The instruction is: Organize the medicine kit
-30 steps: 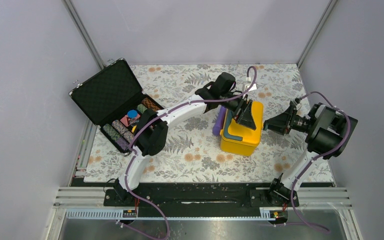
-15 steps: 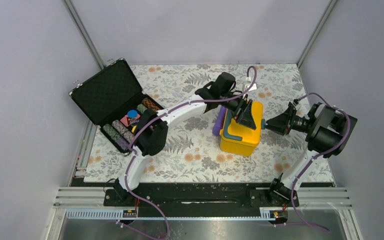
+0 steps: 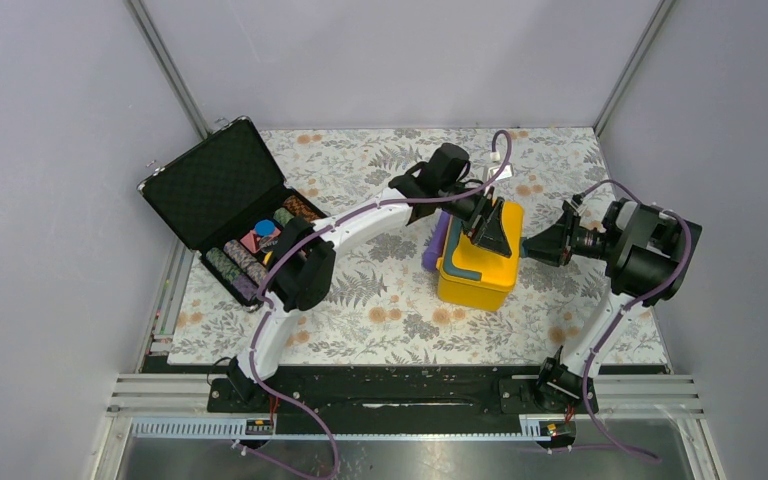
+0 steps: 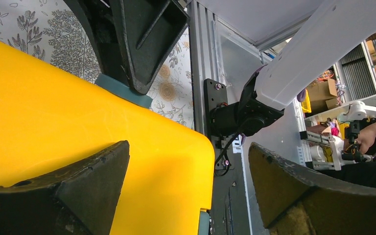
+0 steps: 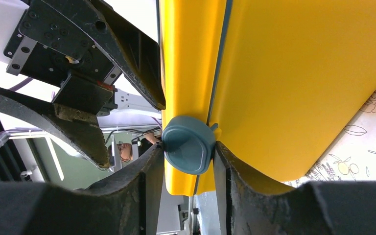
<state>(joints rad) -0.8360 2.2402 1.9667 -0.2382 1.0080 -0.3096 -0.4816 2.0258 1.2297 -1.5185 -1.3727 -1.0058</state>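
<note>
A: Medicine kit [image 3: 475,275], centre-right on surface [image 3: 360,290], lid [image 4: 78,112] down. Right claw [image 5: 188,149] pinched on teal latch [image 5: 188,139]; left claw [image 4: 188,147] spread wide over lid.
B: Risk: latch slipping free, kit sliding under pull.

Yellow medicine kit [image 3: 475,280], teal latch [image 5: 188,144], floral tablecloth [image 3: 380,300]

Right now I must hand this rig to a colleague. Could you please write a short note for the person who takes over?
Left gripper: open, over the yellow lid of the medicine kit; whether it presses down I cannot tell.
Right gripper: closed on the teal latch at the kit's right side.
Things: kit mid-table, lid shut; a purple item lies against its left side; an open black case sits far left.
Done: latch gripped.
Left: release latch, open lid, sort contents.
</note>
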